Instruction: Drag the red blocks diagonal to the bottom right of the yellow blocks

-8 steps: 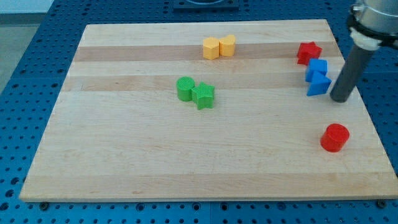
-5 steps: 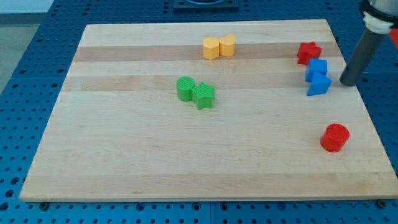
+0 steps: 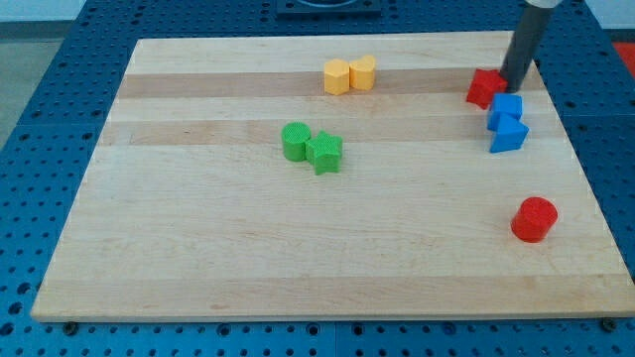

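Observation:
Two yellow blocks point(image 3: 348, 74) sit side by side near the view's top middle of the wooden board point(image 3: 198, 248). A red star-shaped block point(image 3: 483, 88) lies near the view's top right. A red cylinder point(image 3: 534, 219) lies at the lower right. My tip point(image 3: 514, 87) stands at the red star's right side, touching or nearly touching it, just above the blue blocks. The rod does not hide the star's right edge.
Two blue blocks point(image 3: 507, 121) sit stacked in line just below the red star. A green cylinder point(image 3: 296, 141) and a green star point(image 3: 323, 152) touch each other left of centre. The board's right edge point(image 3: 571, 149) runs close to the blue blocks.
My tip has moved level toward the view's top left, from right of the blue blocks to the red star's right side. The red star has shifted slightly left.

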Robot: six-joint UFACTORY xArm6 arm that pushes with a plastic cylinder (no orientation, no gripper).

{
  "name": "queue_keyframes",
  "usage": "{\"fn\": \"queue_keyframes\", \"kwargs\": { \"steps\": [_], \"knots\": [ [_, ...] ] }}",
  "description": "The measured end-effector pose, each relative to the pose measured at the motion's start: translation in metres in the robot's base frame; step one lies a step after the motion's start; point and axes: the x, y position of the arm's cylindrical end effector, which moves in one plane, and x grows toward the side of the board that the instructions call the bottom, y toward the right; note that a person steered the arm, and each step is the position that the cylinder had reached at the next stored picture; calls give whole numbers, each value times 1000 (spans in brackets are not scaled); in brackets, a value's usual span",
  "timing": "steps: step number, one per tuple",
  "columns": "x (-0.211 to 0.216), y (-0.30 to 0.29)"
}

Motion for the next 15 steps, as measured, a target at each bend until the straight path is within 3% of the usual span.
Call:
{"fn": "queue_keyframes", "kwargs": {
  "steps": [4, 7, 9, 11, 15],
  "knots": [
    [1, -93],
    [88, -106],
    [57, -106],
    [54, -158],
    [130, -139]
  ]
}}
